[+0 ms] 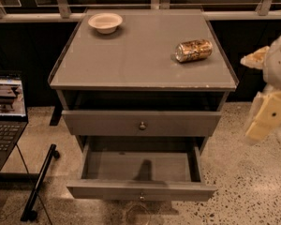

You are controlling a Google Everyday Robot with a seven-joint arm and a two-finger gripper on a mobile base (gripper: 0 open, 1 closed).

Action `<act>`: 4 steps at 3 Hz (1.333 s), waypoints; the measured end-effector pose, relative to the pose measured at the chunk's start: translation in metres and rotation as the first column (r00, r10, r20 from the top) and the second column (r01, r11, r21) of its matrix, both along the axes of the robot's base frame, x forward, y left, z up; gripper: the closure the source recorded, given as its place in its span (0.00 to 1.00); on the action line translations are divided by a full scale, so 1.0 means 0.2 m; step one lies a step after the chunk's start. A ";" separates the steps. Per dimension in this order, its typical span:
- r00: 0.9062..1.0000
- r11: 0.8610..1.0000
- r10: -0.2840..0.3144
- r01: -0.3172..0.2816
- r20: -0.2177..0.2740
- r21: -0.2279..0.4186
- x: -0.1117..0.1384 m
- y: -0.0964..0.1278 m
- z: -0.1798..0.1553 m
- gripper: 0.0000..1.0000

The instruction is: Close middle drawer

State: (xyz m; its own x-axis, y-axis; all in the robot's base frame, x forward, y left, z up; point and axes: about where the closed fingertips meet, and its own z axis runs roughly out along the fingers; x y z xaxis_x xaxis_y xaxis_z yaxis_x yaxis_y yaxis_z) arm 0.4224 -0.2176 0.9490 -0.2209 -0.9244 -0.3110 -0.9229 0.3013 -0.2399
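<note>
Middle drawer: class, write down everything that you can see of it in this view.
The middle drawer is wide, shallow and grey, and looks painted. It stands pulled well out of the cabinet, level, below the upper drawer. Its low flat front panel carries one small round metal knob at centre. The inside is plain grey and holds nothing, only a dark shadow on its floor. Nothing touches it: the gripper hangs off to the right, apart from it.

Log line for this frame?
middle drawer: pulled out, open | gripper: right of cabinet, clear of drawer, no contact | cabinet top: bowl, gold can on its side | task: not done
</note>
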 end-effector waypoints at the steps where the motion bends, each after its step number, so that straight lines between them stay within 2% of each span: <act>1: 0.997 0.981 -0.068 0.073 -0.036 0.182 -0.08 -0.04 -0.35 0.00; 2: 0.990 0.922 -0.137 0.138 -0.029 0.361 -0.04 -0.02 -0.57 0.00; 3: 0.979 0.854 -0.196 0.196 -0.051 0.482 -0.02 -0.01 -0.79 0.00; 4: 0.964 0.799 -0.242 0.261 -0.108 0.542 0.02 -0.02 -1.03 0.06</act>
State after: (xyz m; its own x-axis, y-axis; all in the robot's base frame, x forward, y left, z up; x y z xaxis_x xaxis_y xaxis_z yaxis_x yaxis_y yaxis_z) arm 0.4262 -0.2223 0.7428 -0.4407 -0.5134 -0.7363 -0.8003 0.5963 0.0631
